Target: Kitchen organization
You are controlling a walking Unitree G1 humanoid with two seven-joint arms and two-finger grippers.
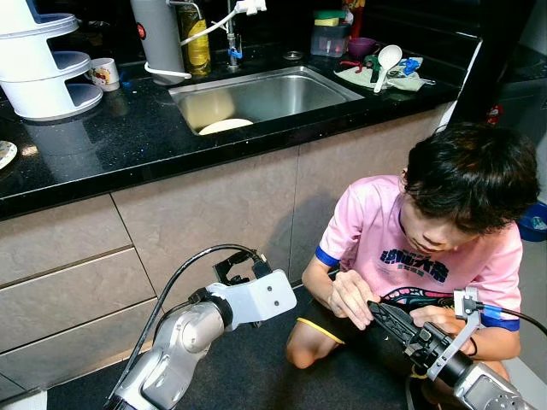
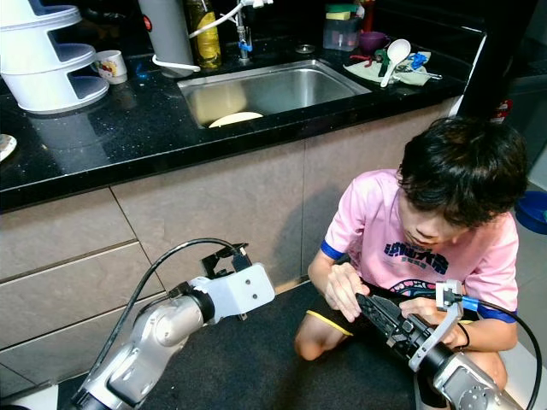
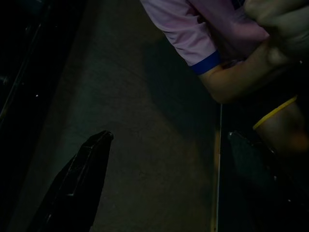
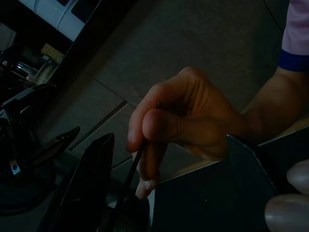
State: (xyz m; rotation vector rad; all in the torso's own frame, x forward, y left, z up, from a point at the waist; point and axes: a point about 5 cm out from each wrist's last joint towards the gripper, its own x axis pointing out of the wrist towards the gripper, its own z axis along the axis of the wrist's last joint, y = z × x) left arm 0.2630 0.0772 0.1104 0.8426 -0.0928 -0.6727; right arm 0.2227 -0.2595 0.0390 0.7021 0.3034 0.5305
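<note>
The left arm (image 1: 184, 337) is bent and raised, and its gripper (image 3: 164, 183) has the fingers apart. The right gripper (image 1: 376, 309) reaches forward, fingers apart too; a person's hand (image 1: 350, 295) touches its tip.

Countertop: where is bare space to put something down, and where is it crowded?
Bare black countertop lies between the white tiered rack and the sink. Right of the sink is crowded: cloth, white spoon, containers.
</note>
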